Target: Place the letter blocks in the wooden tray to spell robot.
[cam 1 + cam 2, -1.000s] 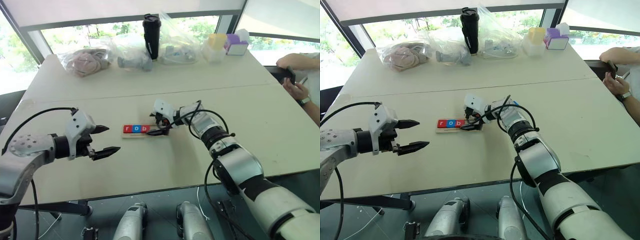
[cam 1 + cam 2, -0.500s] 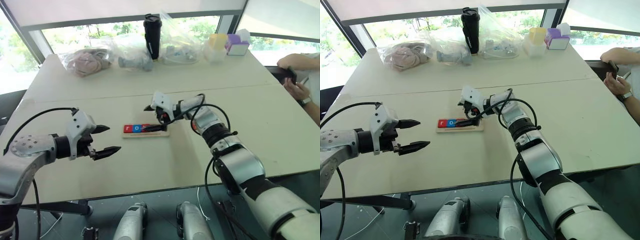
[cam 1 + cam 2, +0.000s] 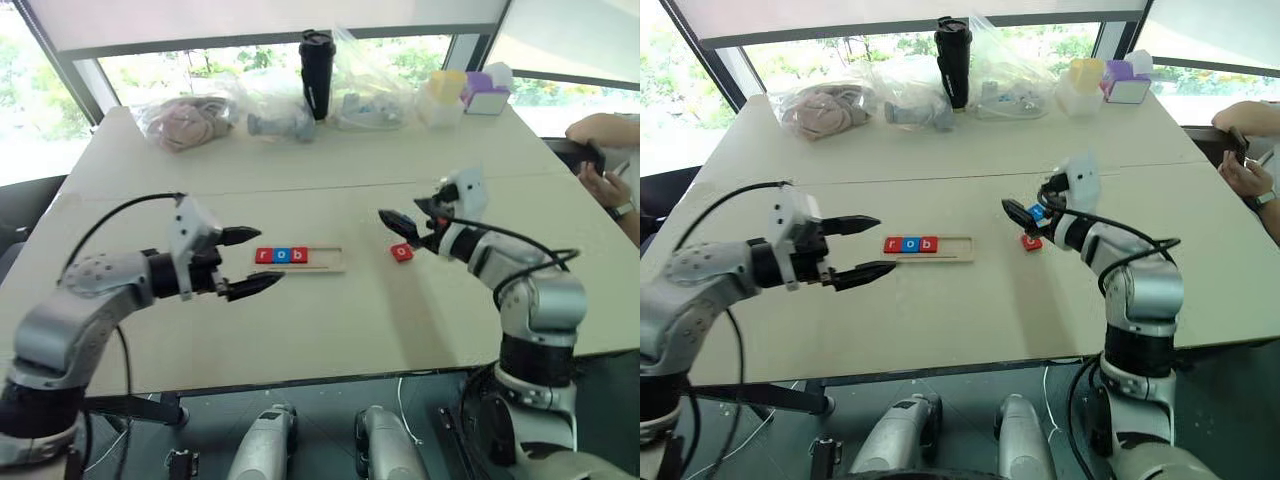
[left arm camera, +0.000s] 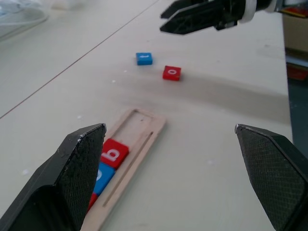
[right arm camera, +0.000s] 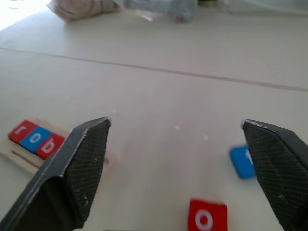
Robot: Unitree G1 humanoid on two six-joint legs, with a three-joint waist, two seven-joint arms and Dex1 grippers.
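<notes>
tray [image 3: 325,258]: r-o-b seated | red o [image 3: 401,252] loose (blue tile [image 4: 144,58] near)

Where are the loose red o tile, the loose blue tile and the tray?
red o tile [image 4: 172,72], left wrist view, top face.
blue tile [image 4: 143,58], left wrist view, top face.
tray [image 3: 325,258], left eye view, bare floor.

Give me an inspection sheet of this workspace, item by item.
Surface: pale table, seam across it.
Job's things: wooden tray holds r, o, b at its left end, right part empty; red o block and blue block loose on the table right of it.
Clutter: plastic bags, black tumbler, boxes along the far edge.
Grippers: left gripper open; right gripper open, both empty.
Cables: black cable on each arm.
Surroundings: windows; person's hand at right.
</notes>
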